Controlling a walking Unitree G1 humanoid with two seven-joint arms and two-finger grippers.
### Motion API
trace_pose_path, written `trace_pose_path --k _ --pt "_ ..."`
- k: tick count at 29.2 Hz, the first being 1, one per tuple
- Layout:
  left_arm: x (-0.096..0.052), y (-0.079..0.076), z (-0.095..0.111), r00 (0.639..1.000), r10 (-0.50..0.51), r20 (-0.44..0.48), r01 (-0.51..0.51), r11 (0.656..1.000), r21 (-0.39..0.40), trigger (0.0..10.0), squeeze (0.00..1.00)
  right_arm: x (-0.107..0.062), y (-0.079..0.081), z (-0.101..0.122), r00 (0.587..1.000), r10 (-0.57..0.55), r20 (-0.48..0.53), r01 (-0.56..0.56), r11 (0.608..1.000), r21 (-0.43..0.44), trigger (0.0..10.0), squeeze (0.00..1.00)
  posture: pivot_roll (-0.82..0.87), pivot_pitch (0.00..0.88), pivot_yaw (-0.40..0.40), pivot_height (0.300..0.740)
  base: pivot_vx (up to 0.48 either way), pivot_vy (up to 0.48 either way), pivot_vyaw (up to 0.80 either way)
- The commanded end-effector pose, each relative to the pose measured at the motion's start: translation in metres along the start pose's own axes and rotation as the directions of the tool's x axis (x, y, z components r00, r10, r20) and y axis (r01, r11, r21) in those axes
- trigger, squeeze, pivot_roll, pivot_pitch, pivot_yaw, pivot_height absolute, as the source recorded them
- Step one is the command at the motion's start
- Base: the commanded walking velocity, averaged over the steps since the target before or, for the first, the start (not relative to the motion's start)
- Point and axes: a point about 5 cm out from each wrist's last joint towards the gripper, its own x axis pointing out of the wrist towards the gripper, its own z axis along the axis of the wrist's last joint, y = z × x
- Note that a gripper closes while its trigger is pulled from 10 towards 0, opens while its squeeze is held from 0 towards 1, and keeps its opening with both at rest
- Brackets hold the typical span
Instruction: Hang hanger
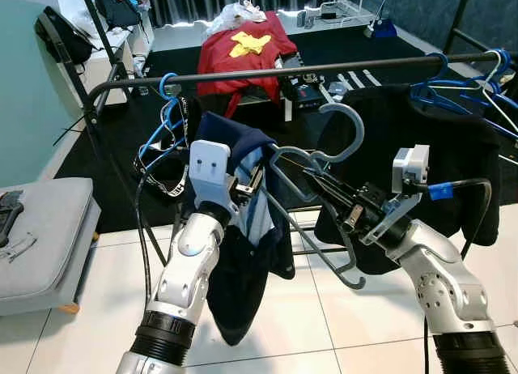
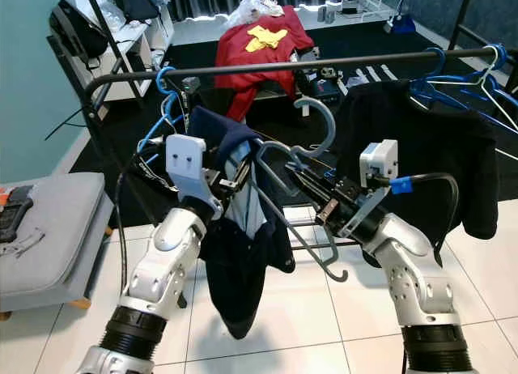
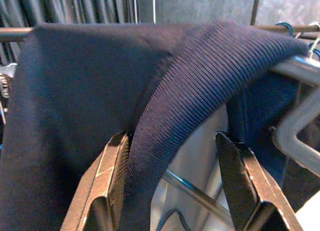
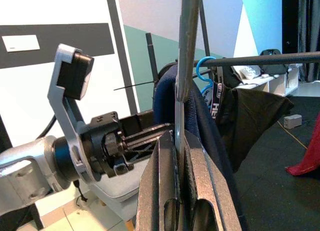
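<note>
Left eye view: grey hanger (image 1: 324, 159) held below and in front of the black rail (image 1: 324, 69), hook up, not yet on the rail. Navy garment (image 1: 243, 228) draped over the hanger's left end, hanging down toward the tiled floor (image 1: 340, 325). Right pincer (image 1: 314, 177) clamped on the hanger wire near the neck. Left pincer (image 1: 252, 182) at the garment's collar area. Blue hangers (image 1: 166, 123) on rail at left, more at right beside a black garment (image 1: 437, 155).

Right eye view: same layout; grey cushion (image 2: 57, 228) at far left.

Left wrist view: fingers (image 3: 112, 176) spread apart w/ ribbed navy collar between them; one finger touches the fabric, the other stands clear.

Right wrist view: fingers (image 4: 162, 191) closed tight on the grey hanger wire, which runs straight up betw. them.
</note>
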Motion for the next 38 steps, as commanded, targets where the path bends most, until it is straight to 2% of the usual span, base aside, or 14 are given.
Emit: trace_pose_path --k 1,10,13,21,23,24,26,30,31,32,33,34,35,38 --pt "-0.001 0.001 -0.004 1.0 -0.003 -0.01 0.004 1.0 0.009 0.0 0.0 0.006 0.007 0.007 0.998 0.041 0.044 -0.04 0.999 -0.004 10.0 0.0 -0.11 0.041 0.081 0.74 0.0 0.0 0.0" --pt "0.002 0.022 -0.003 1.0 0.027 -0.016 -0.026 0.997 0.075 0.0 0.0 0.006 0.005 0.005 0.999 -0.001 0.043 0.001 1.0 -0.005 10.0 0.0 -0.1 0.041 0.088 0.74 0.0 0.0 0.0" --pt "0.005 0.048 0.01 0.995 0.094 0.021 -0.095 0.99 0.108 0.0 0.0 0.002 0.0 -0.005 0.996 -0.091 0.003 0.091 0.996 -0.003 10.0 0.0 -0.09 0.046 0.092 0.74 0.0 0.0 0.0" --pt "0.006 0.075 0.027 0.987 0.15 0.064 -0.158 0.974 0.162 0.0 0.0 -0.004 -0.006 -0.014 0.98 -0.196 -0.028 0.196 0.981 -0.004 10.0 0.0 -0.08 0.049 0.098 0.74 0.0 0.0 0.0" --pt "0.001 0.084 0.033 0.987 0.145 0.062 -0.155 0.968 0.197 0.0 0.0 -0.01 -0.016 -0.021 0.949 -0.309 -0.063 0.31 0.951 -0.005 10.0 0.0 -0.08 0.05 0.102 0.74 0.0 0.0 0.0" --pt "0.001 0.084 0.033 0.987 0.145 0.062 -0.155 0.968 0.197 0.0 0.0 -0.01 -0.016 -0.021 0.949 -0.309 -0.063 0.31 0.951 -0.005 10.0 0.0 -0.08 0.05 0.102 0.74 0.0 0.0 0.0" --pt "-0.004 0.085 0.031 0.991 0.129 0.041 -0.134 0.969 0.209 0.0 0.0 -0.016 -0.023 -0.028 0.909 -0.407 -0.092 0.407 0.913 -0.011 10.0 0.0 -0.08 0.051 0.106 0.74 0.0 0.0 0.0" --pt "-0.005 0.085 0.03 0.992 0.124 0.034 -0.128 0.969 0.21 0.0 0.0 -0.018 -0.025 -0.029 0.897 -0.431 -0.1 0.431 0.902 -0.015 10.0 0.0 -0.08 0.051 0.106 0.74 0.0 0.0 0.0" --pt "-0.005 0.08 0.031 0.995 0.091 0.036 -0.096 0.978 0.188 0.0 0.0 -0.026 -0.03 -0.039 0.859 -0.487 -0.16 0.492 0.87 -0.007 10.0 0.0 -0.07 0.052 0.111 0.74 0.0 0.0 0.0" --pt "-0.005 0.08 0.031 0.995 0.091 0.036 -0.096 0.978 0.188 0.0 0.0 -0.026 -0.03 -0.039 0.859 -0.487 -0.16 0.492 0.87 -0.007 10.0 0.0 -0.07 0.052 0.111 0.74 0.0 0.0 0.0" --pt "-0.004 0.076 0.032 0.997 0.063 0.041 -0.069 0.983 0.169 0.0 0.0 -0.034 -0.034 -0.046 0.825 -0.524 -0.211 0.534 0.845 -0.011 10.0 0.0 -0.07 0.052 0.109 0.74 0.0 0.0 0.0" --pt "-0.004 0.076 0.032 0.997 0.063 0.041 -0.069 0.983 0.169 0.0 0.0 -0.034 -0.034 -0.046 0.825 -0.524 -0.211 0.534 0.845 -0.011 10.0 0.0 -0.07 0.052 0.109 0.74 0.0 0.0 0.0" --pt "-0.002 0.072 0.034 0.998 0.036 0.046 -0.043 0.986 0.159 0.0 0.0 -0.041 -0.037 -0.051 0.8 -0.548 -0.247 0.562 0.827 -0.012 10.0 0.0 -0.07 0.052 0.108 0.74 0.0 0.0 0.0" --pt "-0.001 0.069 0.036 0.999 0.012 0.048 -0.019 0.989 0.148 0.0 0.0 -0.044 -0.037 -0.053 0.793 -0.551 -0.261 0.57 0.822 -0.005 10.0 0.0 -0.07 0.052 0.108 0.74 0.0 0.0 0.0"
